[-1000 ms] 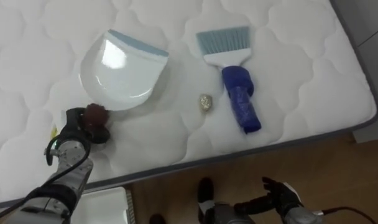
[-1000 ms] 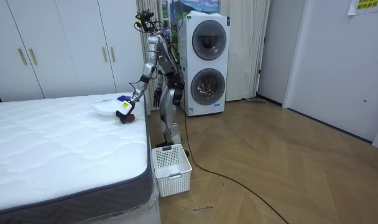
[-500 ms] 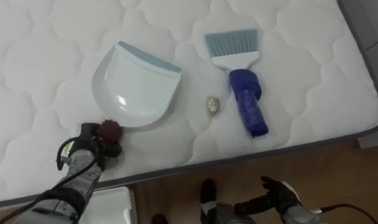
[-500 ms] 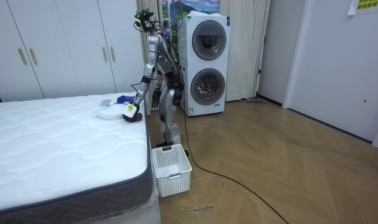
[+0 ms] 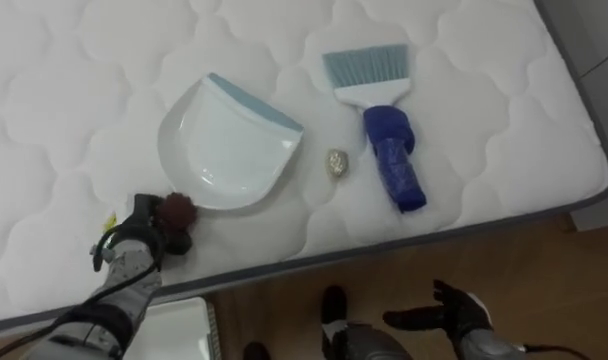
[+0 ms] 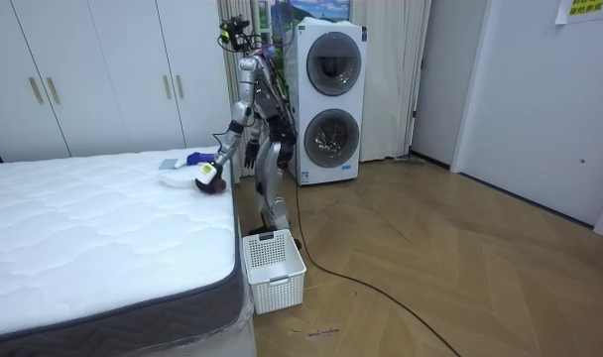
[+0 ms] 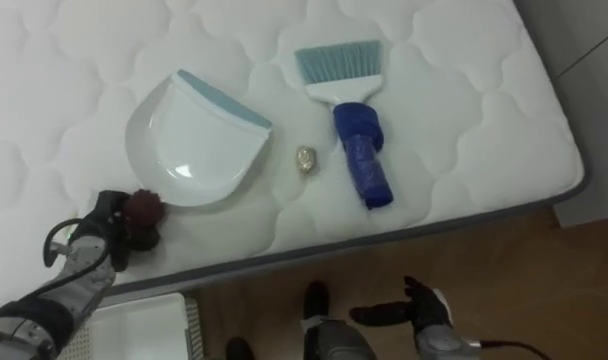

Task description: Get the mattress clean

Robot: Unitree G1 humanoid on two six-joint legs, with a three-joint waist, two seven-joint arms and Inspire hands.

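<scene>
Left eye view: left hand (image 5: 141, 238) round dustpan (image 5: 229, 155)

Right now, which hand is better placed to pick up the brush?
Right. The brush lies on that side and the right hand hangs open and free, while the left hand grips the dustpan by its handle.

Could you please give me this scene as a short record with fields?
surface: white quilted mattress
dustpan: white, blue lip, flat on the mattress
brush: blue handle, lying right of the dustpan, apart from it
scrap: small crumpled ball between dustpan and brush, touching neither
left hand: curled round the dustpan's dark handle near the mattress edge
right hand: open, low over the wooden floor
basket: white, on the floor beside the mattress
</scene>
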